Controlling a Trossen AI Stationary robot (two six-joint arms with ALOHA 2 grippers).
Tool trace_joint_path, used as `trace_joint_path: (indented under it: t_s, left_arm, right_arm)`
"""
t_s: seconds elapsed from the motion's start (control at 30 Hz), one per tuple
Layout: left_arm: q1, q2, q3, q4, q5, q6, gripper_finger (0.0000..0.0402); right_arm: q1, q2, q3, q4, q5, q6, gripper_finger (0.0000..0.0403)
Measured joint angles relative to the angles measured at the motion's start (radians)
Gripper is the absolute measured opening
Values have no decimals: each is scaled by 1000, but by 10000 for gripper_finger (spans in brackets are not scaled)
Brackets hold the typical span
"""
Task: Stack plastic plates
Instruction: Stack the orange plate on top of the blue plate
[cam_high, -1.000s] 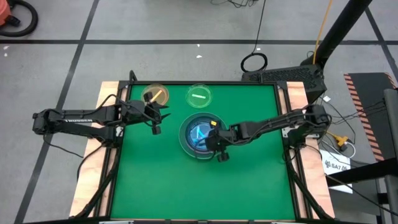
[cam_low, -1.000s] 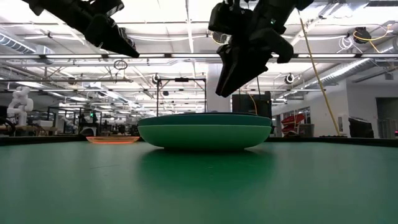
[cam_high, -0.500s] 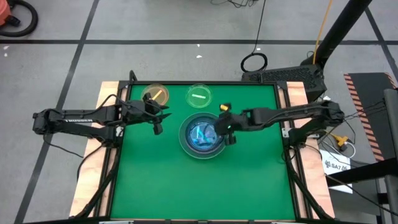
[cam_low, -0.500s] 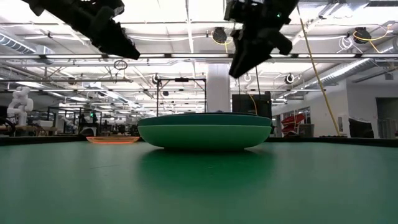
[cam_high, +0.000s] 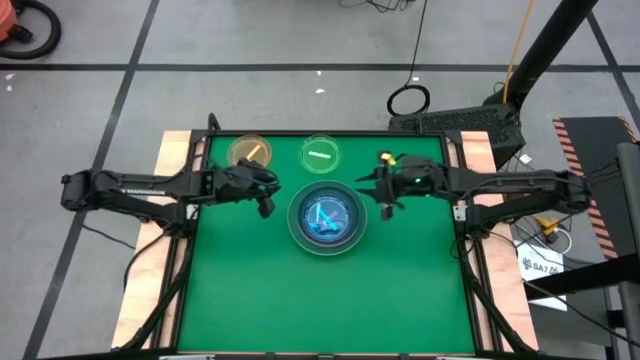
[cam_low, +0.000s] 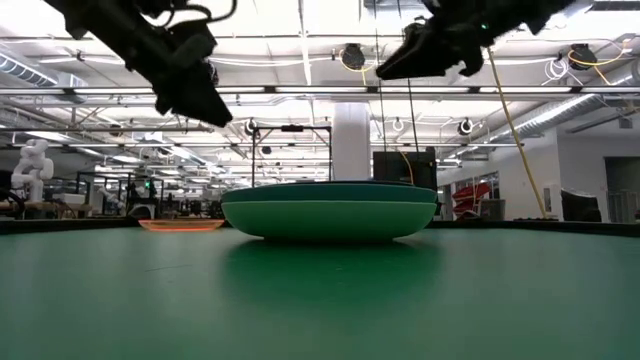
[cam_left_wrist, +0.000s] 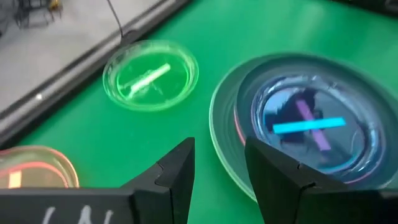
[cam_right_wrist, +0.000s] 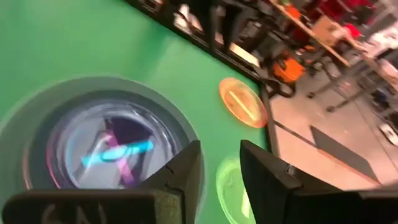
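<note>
A stack of plastic plates (cam_high: 325, 217) rests on the green mat at the table's middle, light green at the bottom (cam_low: 328, 218), dark teal rim above. A small blue plate (cam_left_wrist: 309, 121) with crossed stick marks lies on top. A small amber plate (cam_high: 249, 152) and a small green plate (cam_high: 321, 154) lie flat near the far edge. My left gripper (cam_high: 266, 205) hovers open, left of the stack (cam_left_wrist: 217, 177). My right gripper (cam_high: 388, 203) hovers open, right of the stack and higher up (cam_low: 400, 65), with nothing between its fingers (cam_right_wrist: 221, 177).
Wooden table borders (cam_high: 172, 200) run along both sides of the mat (cam_high: 330, 300). Its near half is bare green mat. Beyond the far edge lie a cable coil (cam_high: 408, 100) and a dark stand (cam_high: 455, 122) on the floor.
My right gripper has drawn back from above the stack toward the table's right and far side, rising and tipping closer to level. My left gripper has sunk a little toward the stack and rolled about its own axis. The plates have stayed where they were.
</note>
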Motion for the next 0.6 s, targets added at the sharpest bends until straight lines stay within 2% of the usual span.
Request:
trace_joint_path:
  t_s: [0.17,0.3,0.6]
  left_arm:
    - [16,94,0,-8,-6,-41,149]
    - [69,172,1,-18,-9,-82,149]
    - [204,357,85,-195,-9,-131,149]
  right_arm:
    - [-64,-141,-109,26,0,27,105]
    - [-100,-236,-164,47,0,57,105]
    - [-118,-294,-174,42,2,108,105]
